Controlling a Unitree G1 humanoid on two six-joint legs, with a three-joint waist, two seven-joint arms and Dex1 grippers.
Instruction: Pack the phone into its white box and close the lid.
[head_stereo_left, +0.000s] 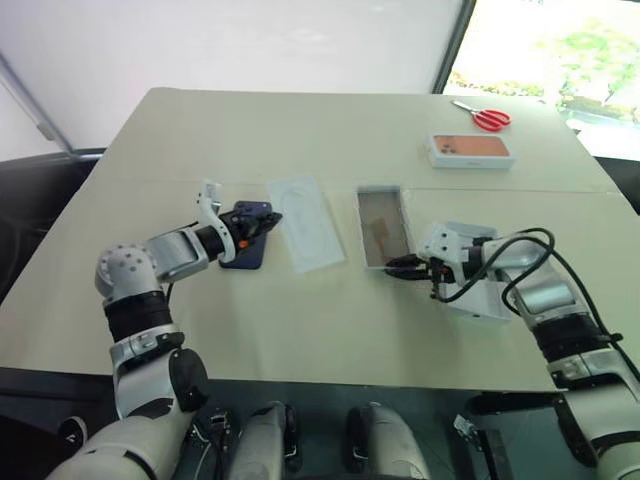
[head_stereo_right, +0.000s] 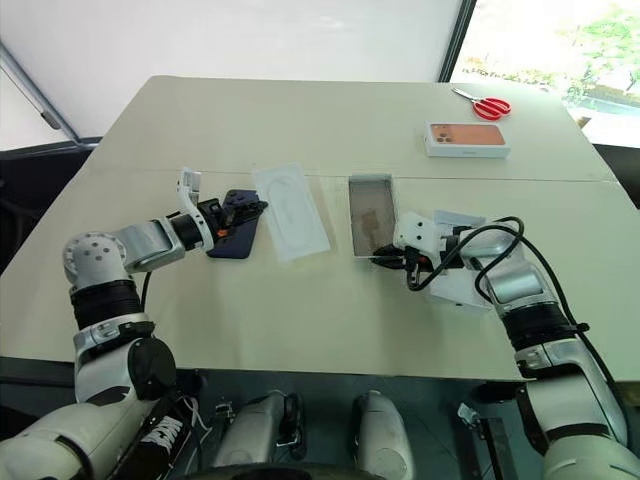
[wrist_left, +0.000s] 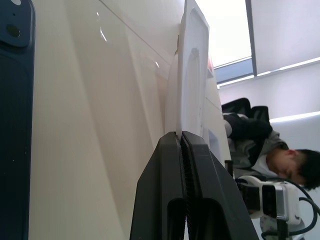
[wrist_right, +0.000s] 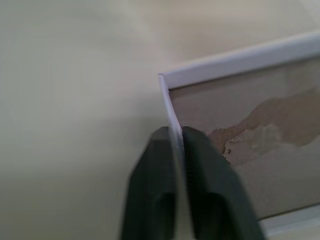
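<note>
- My right gripper (head_stereo_left: 408, 267) is closing on the near end wall of the white box (head_stereo_left: 383, 226); in the right wrist view one finger sits inside the tray and the other outside, right by its corner.
- The white box lies open on the table (head_stereo_left: 330, 130) with its brownish floor bare, so nothing is packed yet.
- My left gripper (head_stereo_left: 262, 222) is closed. In the left wrist view its fingers (wrist_left: 186, 165) meet on the thin edge of the flat white insert (head_stereo_left: 306, 222), which lies between the phone and the box.
- The phone (head_stereo_left: 243, 250) lies flat on the table just under my left wrist, to the left of the insert and apart from the box.
- The lid (head_stereo_left: 478, 296) rests on the table beneath my right forearm, to the right of the box.
- I judge this the bracing step: the right side steadies the tray while the left deals with the insert.
- Next, the left needs to release the insert, take the phone by its long edges, carry it over and lower it square into the tray.
- The scissors (head_stereo_left: 483, 115) and the box with the orange picture (head_stereo_left: 470, 150) sit well away at the far side.
</note>
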